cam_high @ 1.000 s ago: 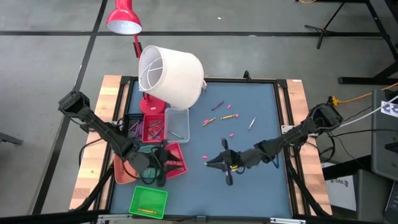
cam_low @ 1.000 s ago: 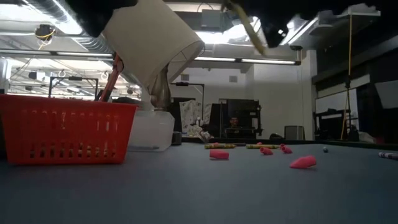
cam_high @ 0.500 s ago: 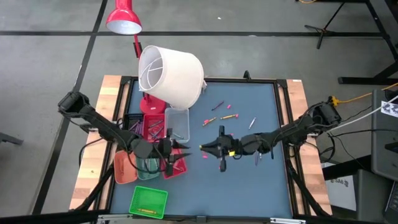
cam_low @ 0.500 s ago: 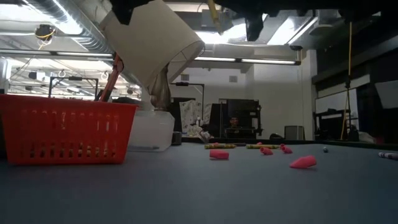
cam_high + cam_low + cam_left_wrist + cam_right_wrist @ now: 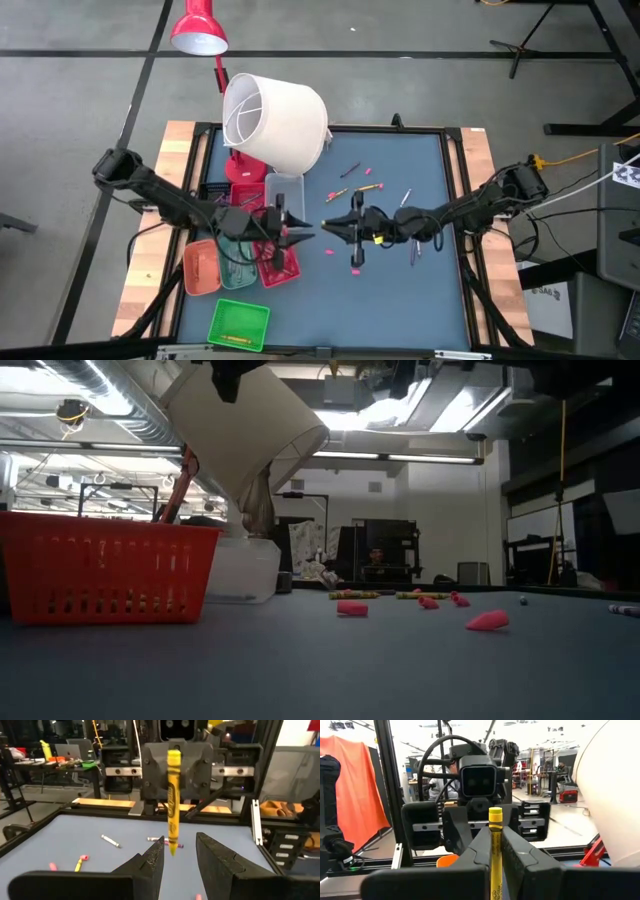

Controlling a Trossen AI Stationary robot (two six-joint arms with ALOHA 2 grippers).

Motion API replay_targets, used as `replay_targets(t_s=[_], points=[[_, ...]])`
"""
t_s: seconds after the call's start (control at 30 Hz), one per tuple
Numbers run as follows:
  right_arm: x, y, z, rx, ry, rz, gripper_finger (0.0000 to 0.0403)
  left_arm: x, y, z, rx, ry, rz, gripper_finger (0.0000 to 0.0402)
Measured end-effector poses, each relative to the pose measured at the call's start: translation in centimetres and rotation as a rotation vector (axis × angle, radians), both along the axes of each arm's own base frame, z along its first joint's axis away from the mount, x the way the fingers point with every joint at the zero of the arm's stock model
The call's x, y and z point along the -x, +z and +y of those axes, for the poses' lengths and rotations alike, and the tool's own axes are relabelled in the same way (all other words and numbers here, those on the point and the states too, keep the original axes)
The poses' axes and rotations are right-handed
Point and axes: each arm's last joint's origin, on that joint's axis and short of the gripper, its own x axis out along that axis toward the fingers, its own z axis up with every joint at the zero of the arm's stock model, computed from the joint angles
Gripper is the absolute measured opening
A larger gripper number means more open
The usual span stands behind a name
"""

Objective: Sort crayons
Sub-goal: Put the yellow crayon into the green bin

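Yellow crayon in right hand, risen, seemingly nearer left hand.

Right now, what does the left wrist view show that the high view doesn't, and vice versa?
Left wrist only: the yellow crayon hangs upright in the right tool, just beyond the open left tool. High only: the trays, including the red tray and green tray, and the lampshade. Both: the two tools facing each other and loose crayons on the mat.

The high view looks straight down on the table. The low view looks level across it. Each wrist view faces the other arm closely, showing the yellow crayon in the right jaws.
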Motion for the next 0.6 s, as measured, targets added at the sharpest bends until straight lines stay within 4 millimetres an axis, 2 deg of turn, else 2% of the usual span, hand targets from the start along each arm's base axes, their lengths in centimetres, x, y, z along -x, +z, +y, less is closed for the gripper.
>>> replay_targets(t_s=[0.23,0.6], points=[[-1.0,1.3,-0.3,0.028,0.009,-0.035,0.0021,-0.4,0.1,1.2,0.006,0.026,-0.014,0.0098],[-2.0,2.2,-0.4,0.081,-0.006,-0.021,0.0021,-0.5,0.3,1.3,-0.026,-0.041,-0.022,0.0098]])
